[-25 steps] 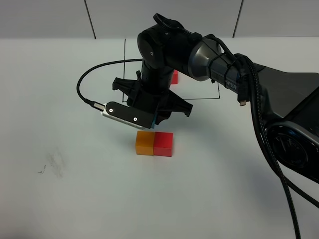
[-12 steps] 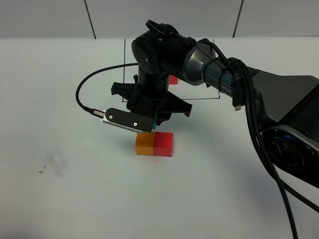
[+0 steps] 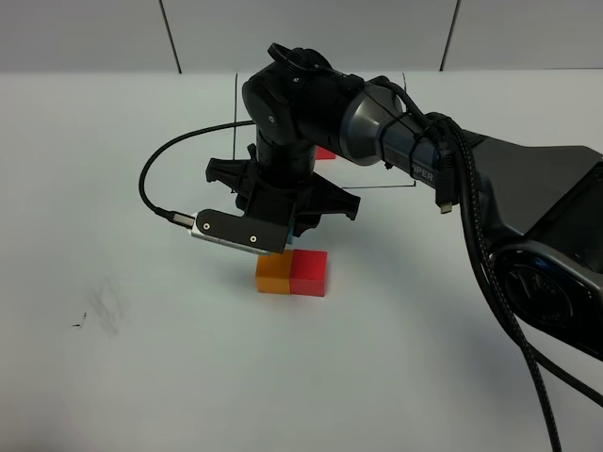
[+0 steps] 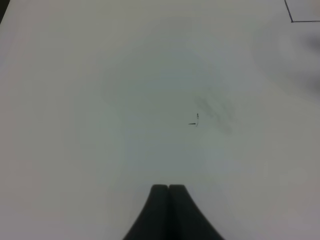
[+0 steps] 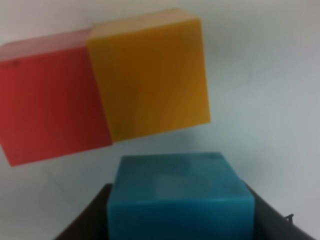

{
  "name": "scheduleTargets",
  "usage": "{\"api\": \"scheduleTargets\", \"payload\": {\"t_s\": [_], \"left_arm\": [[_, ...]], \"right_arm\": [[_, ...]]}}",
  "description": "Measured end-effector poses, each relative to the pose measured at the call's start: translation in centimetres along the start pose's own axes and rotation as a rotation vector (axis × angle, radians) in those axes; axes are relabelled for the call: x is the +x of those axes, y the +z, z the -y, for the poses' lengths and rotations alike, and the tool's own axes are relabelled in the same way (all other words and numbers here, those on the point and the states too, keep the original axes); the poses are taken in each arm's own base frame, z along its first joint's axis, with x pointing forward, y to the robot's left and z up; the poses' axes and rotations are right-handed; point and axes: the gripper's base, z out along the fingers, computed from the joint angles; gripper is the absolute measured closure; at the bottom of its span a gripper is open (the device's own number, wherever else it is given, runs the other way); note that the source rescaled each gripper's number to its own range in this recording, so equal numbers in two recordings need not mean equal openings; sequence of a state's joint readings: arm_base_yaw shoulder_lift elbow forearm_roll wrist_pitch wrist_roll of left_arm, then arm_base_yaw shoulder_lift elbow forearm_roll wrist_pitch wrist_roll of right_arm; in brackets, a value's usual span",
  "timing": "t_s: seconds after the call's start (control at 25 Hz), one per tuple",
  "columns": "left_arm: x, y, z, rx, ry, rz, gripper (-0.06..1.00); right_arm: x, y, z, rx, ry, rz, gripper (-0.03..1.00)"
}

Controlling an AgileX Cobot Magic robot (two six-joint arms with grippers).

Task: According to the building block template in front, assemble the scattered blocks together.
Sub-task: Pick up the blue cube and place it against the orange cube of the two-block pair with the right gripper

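An orange cube [image 3: 273,274] and a red cube [image 3: 309,273] sit touching side by side on the white table. My right gripper [image 3: 294,231] reaches across the middle and hangs just behind and above them, shut on a sky-blue cube [image 5: 177,195]. In the right wrist view the orange cube [image 5: 150,75] and red cube [image 5: 50,120] lie just beyond the held one. Behind the arm, the template's black outline [image 3: 377,186] and its red cube [image 3: 327,152] show; its other cubes are hidden. My left gripper [image 4: 168,189] is shut and empty over bare table.
A black cable loop [image 3: 155,179] sticks out to the left of the right wrist. Faint dark scuff marks [image 3: 99,311] lie on the table at the left, and the same scuff marks [image 4: 197,120] show ahead of the left gripper. A corner of the outline [image 4: 291,20] is far off.
The right arm has shifted slightly left and lower with the sky-blue cube, closing in behind the orange cube. The left gripper has not moved.
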State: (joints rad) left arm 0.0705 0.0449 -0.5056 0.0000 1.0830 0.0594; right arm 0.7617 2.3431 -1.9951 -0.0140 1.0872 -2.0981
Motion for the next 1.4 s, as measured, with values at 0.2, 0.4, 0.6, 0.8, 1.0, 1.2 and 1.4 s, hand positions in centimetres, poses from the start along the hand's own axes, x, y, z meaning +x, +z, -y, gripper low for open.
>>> {"api": "scheduleTargets", "payload": {"t_s": [0.2,0.4,0.6,0.8,1.0,1.2,1.4], "left_arm": [[0.0,0.0,0.0,0.0,0.0,0.0,0.94],[0.0,0.0,0.0,0.0,0.0,0.0,0.94],[0.0,0.0,0.0,0.0,0.0,0.0,0.94],[0.0,0.0,0.0,0.0,0.0,0.0,0.94],[0.0,0.0,0.0,0.0,0.0,0.0,0.94],[0.0,0.0,0.0,0.0,0.0,0.0,0.94],[0.0,0.0,0.0,0.0,0.0,0.0,0.94]], "right_arm": [[0.0,0.1,0.0,-0.003,-0.001,0.001,0.53],[0.0,0.1,-0.1,-0.006,-0.001,0.003,0.53],[0.0,0.1,-0.1,-0.009,-0.001,0.004,0.53],[-0.1,0.2,-0.1,-0.019,-0.008,0.002,0.53],[-0.7,1.0,0.1,-0.04,-0.028,0.001,0.53],[-0.8,1.0,0.2,-0.041,-0.032,0.001,0.53],[-0.8,1.0,0.1,-0.044,-0.033,0.001,0.53]]}}
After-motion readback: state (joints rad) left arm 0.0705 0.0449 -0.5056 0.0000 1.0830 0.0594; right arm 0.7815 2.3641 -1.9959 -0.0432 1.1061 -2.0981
